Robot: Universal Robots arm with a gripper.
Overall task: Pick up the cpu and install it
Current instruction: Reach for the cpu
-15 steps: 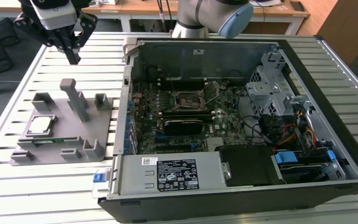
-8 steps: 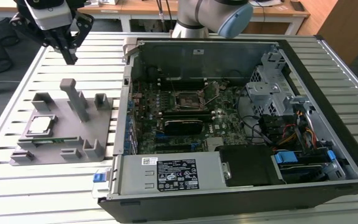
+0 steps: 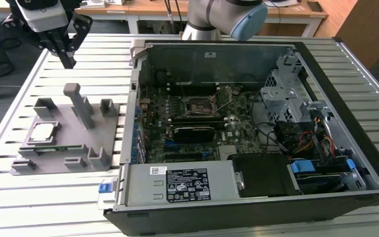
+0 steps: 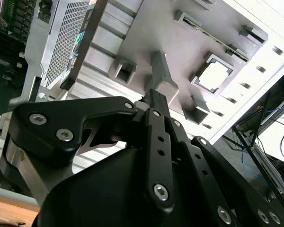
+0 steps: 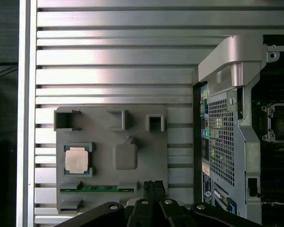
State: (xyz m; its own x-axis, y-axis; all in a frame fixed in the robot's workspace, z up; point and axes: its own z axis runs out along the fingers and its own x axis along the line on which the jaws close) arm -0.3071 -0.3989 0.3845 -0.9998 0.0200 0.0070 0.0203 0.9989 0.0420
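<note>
The cpu (image 3: 43, 131), a small silver square chip, lies flat in a pocket of the grey holder block (image 3: 71, 143) on the table, at the exterior view's left. It is also in both wrist views, at cpu (image 5: 77, 159) and cpu (image 4: 213, 75). My gripper (image 3: 69, 60) hangs well above the table beyond the block's far end, apart from the cpu. Its black fingers (image 5: 154, 185) sit together with nothing between them. The black socket (image 3: 199, 104) with its metal frame lies open on the motherboard inside the computer case (image 3: 242, 210).
A green memory stick (image 5: 97, 188) rests in a slot of the block beside the cpu. A tall grey post rises from the block. The case's raised side wall (image 3: 133, 98) stands between block and motherboard. The slatted table's edge (image 5: 23, 118) is near.
</note>
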